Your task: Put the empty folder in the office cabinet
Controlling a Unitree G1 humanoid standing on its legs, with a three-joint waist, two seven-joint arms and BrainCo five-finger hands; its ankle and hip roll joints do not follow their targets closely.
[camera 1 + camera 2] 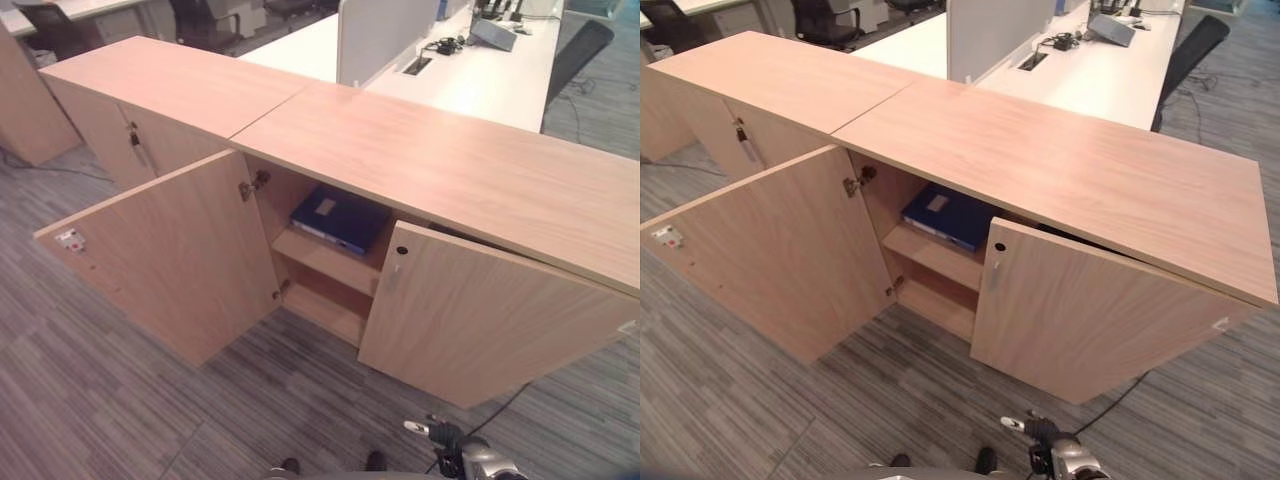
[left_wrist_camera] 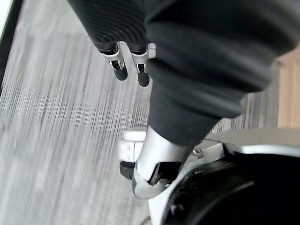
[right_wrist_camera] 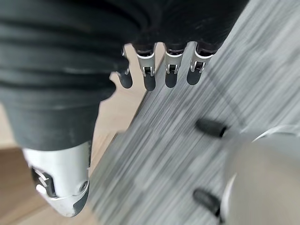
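A blue folder (image 1: 338, 218) lay flat on the upper shelf (image 1: 325, 258) of the open office cabinet (image 1: 430, 150), between the wide-swung left door (image 1: 165, 255) and the half-open right door (image 1: 480, 315), well clear of either hand's fingers. The left hand (image 2: 126, 65) hung over the grey carpet (image 1: 90, 400), its fingers (image 2: 121, 72) relaxed, near straight and holding nothing. The right hand (image 3: 164, 70) also hung low, its fingers (image 3: 169, 77) lined side by side, loosely extended and empty, with carpet and a strip of pale wood beyond their tips. The folder sat far ahead of and above both sets of fingertips, deep in the cabinet's shade.

Judged from this, the placing step looked finished: the folder rested inside, and both hands were free of it. What remained seemed to be closing up. That would call for flat fingers pressed against the outer face of each door, pushing the right one shut first, with care that the folder's near edge did not foul the closing right door.
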